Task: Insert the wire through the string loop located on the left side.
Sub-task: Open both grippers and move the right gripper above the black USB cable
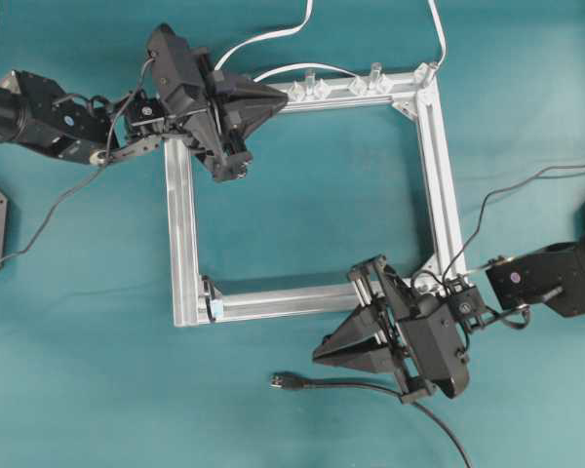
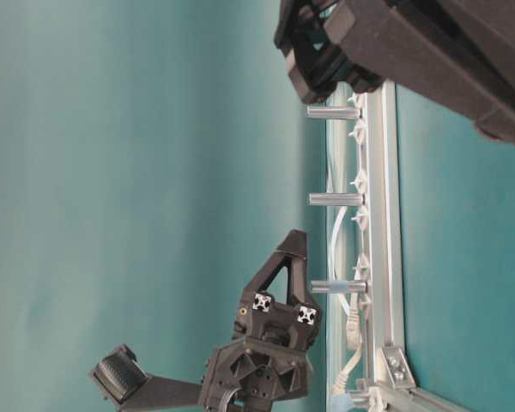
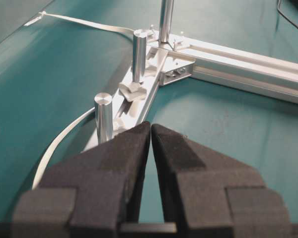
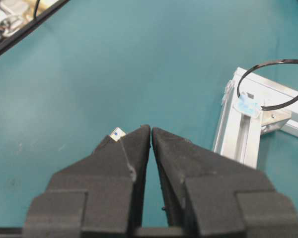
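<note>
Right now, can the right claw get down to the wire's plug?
Probably yes. The right claw is shut and empty just above the plug, which lies on open cloth outside the silver frame; nothing sits between them, though the claw must open first.

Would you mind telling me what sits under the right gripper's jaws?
The wire's plug; in the right wrist view its metal tip and part of its black body peek out beside the shut right gripper.
</note>
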